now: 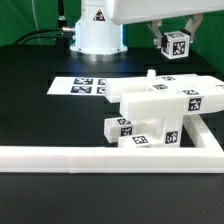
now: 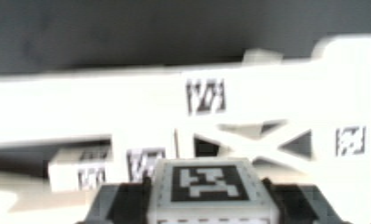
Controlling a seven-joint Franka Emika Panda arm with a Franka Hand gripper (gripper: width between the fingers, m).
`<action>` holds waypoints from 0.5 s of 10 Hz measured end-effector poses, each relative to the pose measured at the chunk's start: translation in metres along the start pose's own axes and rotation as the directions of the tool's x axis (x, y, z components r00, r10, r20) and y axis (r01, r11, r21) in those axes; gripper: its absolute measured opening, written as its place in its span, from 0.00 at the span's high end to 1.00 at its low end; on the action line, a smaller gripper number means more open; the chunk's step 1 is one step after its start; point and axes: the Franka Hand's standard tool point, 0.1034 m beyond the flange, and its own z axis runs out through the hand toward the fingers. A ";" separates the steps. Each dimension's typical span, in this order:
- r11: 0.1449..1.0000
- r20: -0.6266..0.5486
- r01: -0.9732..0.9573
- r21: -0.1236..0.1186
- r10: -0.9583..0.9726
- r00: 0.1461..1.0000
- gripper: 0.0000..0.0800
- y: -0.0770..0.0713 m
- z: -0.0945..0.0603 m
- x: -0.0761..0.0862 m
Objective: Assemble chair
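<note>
**Above the table, far right: tagged block held over half-built chair**

At the exterior view's left, the marker board (image 1: 85, 87) lies flat on the black table (image 1: 30, 105), w/ the arm's base (image 1: 95, 35) behind it. Along the front runs the white border rail (image 1: 90, 156). Right of centre sits the chair (image 1: 160, 105), part-built: slab with a cross-brace on top, posts under it, close to the rail's corner. Whether it touches the rail, can't tell. Farthest right and well above it, the fingers (image 1: 159, 37) are clamped on a short tagged block (image 1: 177, 46), clear of the chair. The wrist view shows the block sitting square btwn them, tag to the camera, chair beyond.

Risks, as I judge them:
- The block is small, so it could twist or slip in the grip on the way down, then meet its seat crooked and jam.
- An angled push could shove the chair, as only the rail seems to brace it.
- The block fills much of the wrist view, so the seat may be hidden during the approach.
</note>
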 end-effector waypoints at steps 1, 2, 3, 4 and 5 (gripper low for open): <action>1.000 -0.011 0.015 -0.005 -0.015 1.000 0.64 0.001 -0.001 0.009; 1.000 -0.010 0.014 -0.005 -0.014 1.000 0.64 0.001 -0.001 0.008; 1.000 -0.009 0.013 -0.005 -0.013 1.000 0.64 0.001 0.000 0.008; 1.000 -0.009 0.013 -0.005 -0.013 1.000 0.64 0.001 0.000 0.008; 1.000 -0.009 0.019 -0.006 -0.019 1.000 0.64 0.002 0.001 0.008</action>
